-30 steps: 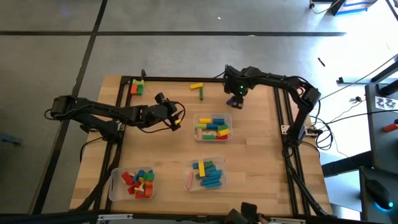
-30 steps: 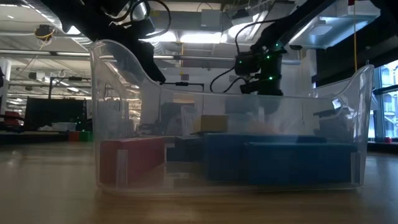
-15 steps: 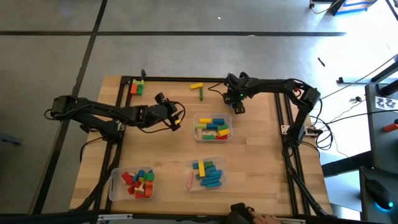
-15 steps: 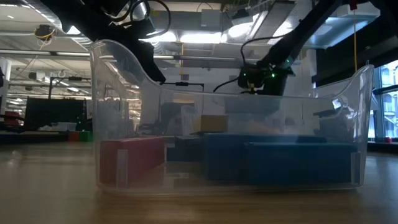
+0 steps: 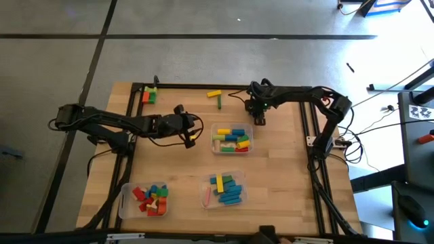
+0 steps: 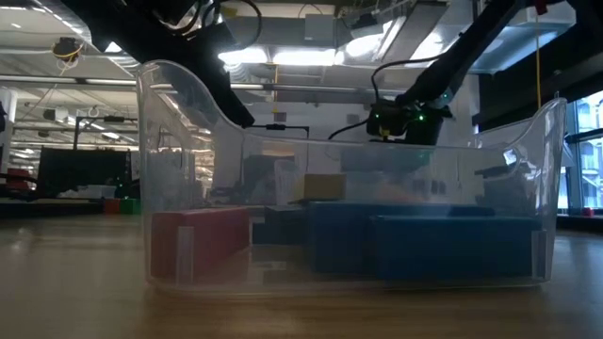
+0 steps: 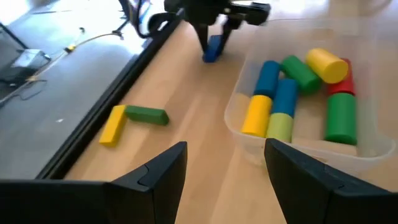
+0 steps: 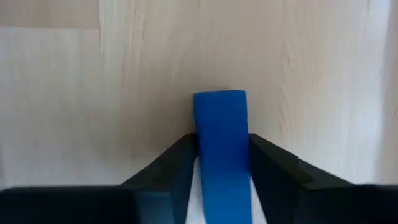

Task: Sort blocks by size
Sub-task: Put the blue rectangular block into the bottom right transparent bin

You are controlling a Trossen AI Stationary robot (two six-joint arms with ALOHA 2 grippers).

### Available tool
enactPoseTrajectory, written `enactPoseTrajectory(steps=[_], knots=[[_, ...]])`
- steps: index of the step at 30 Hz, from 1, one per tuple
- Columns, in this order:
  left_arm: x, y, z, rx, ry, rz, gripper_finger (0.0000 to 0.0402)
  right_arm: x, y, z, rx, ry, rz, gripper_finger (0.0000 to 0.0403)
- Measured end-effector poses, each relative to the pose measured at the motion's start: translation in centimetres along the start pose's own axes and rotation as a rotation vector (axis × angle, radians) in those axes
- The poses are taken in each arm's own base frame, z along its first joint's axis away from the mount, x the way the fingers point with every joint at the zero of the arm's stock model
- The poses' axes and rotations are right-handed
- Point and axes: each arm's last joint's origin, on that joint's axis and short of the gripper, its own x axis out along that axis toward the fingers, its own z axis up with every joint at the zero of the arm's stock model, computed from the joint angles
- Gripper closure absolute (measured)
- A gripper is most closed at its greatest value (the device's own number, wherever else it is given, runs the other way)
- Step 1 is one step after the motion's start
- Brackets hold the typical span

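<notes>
Your left arm (image 5: pixel 102 125) reaches in from the left edge of the surface (image 5: pixel 278 169). Beyond it, at the far left corner, a few blocks sit on the wood: corner blocks (image 5: pixel 149 95), orange and green. Near the front left edge you have the front-left tray (image 5: pixel 125 203), filled with red, blue, green and yellow pieces.

Left end effector (image 5: pixel 192 133): well above the wood, just left of the centre tray (image 5: pixel 249 129), fingers spread, nothing between them. In the left wrist view its two dark fingers (image 7: pixel 163 171) stand well apart, with bare wood in the gap.

Ahead of it lie a yellow bar (image 7: pixel 112 124) and a green bar (image 7: pixel 147 114), touching end to side in an L, near the far rail. From above they show as one pair just right of the far edge's middle.

Centre tray holds yellow, blue, green and red pieces. The front-centre tray (image 5: pixel 243 195) holds mostly blue and green bars, with a pink one lying just beside its left wall.

Right end effector (image 5: pixel 258 116): down at the surface just beyond the centre tray's far right corner. Its fingers flank a blue block (image 8: pixel 220 149), one on each side; whether they press it yet, you cannot tell. The block lies flat on the wood.
</notes>
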Motion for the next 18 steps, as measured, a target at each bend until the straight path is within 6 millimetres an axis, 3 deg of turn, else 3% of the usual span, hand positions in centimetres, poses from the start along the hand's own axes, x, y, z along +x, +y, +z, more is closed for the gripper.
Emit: enactPoseTrajectory(steps=[5, 11, 18], knots=[[0.0, 0.0, 0.0, 0.0, -0.002, -0.012, 0.0192, 0.0, 0.1, -0.2, 0.082, 0.008, 0.025, 0.0309], [0.0, 0.0, 0.1, 0.008, -0.006, -0.012, 0.0192, -0.4, 0.5, 0.0, 0.14, 0.03, 0.004, 0.031], [0.0, 0.0, 0.1, 0.005, -0.006, -0.012, 0.0192, -3.6, 1.7, 0.6, 0.151, -0.008, -0.043, 0.0304]])
